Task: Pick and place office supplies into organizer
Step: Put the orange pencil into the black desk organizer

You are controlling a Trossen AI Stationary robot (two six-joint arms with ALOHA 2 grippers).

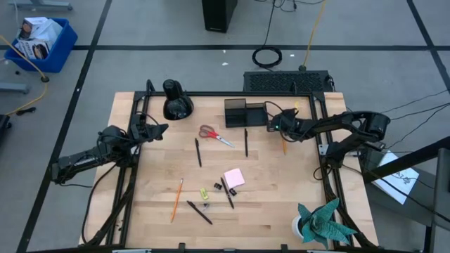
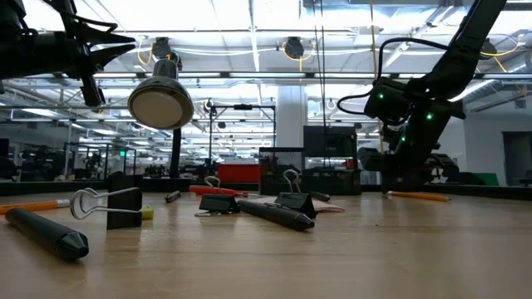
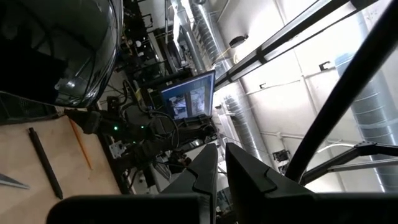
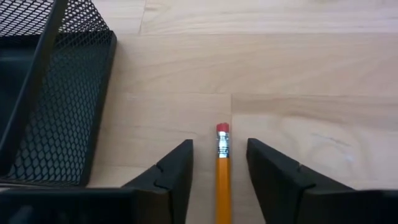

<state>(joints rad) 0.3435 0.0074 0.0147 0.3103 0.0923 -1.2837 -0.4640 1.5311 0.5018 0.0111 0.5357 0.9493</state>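
The right gripper sits low over the table, its fingers apart with a gap on either side of a pencil. The pencil lies flat on the wood between them, its red eraser end pointing away from the wrist, and neither finger touches it. Just beside this gripper stands the organizer, a black mesh caddy. From above, the right gripper is at the organizer's right end, near the table's far edge, with the pencil running from it toward the near side.

The left gripper has its fingers together, holding nothing. From above, it hangs raised at the table's left edge.

Between the arms, red-handled scissors lie just in front of the organizer. Two black pens lie near them, one to their near left and one to their right. A rounded black object stands at the far edge, left of the organizer. Toward the near side lie a pink sticky pad, a second pencil, two more pens, a yellow-green bit and black binder clips. A teal paper plant stands at the near right corner.
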